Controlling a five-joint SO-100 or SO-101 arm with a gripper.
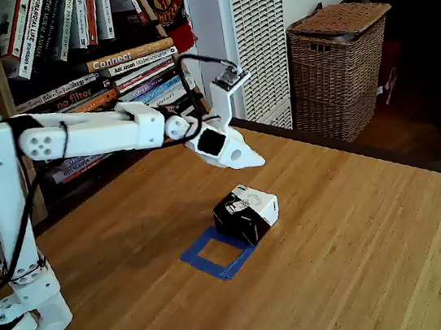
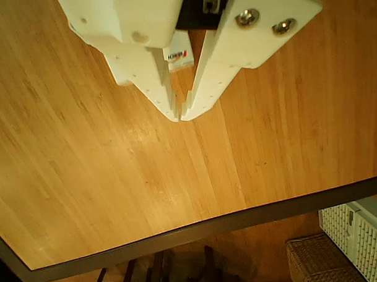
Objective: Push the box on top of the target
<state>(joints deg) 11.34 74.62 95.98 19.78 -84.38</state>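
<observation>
The box (image 1: 246, 214), a small cube with black sides and a white printed top, sits on the wooden table and overlaps the far right corner of the target (image 1: 216, 253), a hollow square of blue tape. My white gripper (image 1: 254, 158) hovers above and just behind the box, apart from it. In the other view the gripper (image 2: 179, 118) points down at bare wood, its fingertips (image 2: 196, 103) touching and nothing held between them.
A wicker basket (image 1: 340, 68) stands beyond the table's far edge, beside a white radiator-like unit (image 1: 256, 37). A bookshelf (image 1: 96, 43) rises behind the arm. The table edge (image 2: 191, 228) runs across the other view, well away from the gripper.
</observation>
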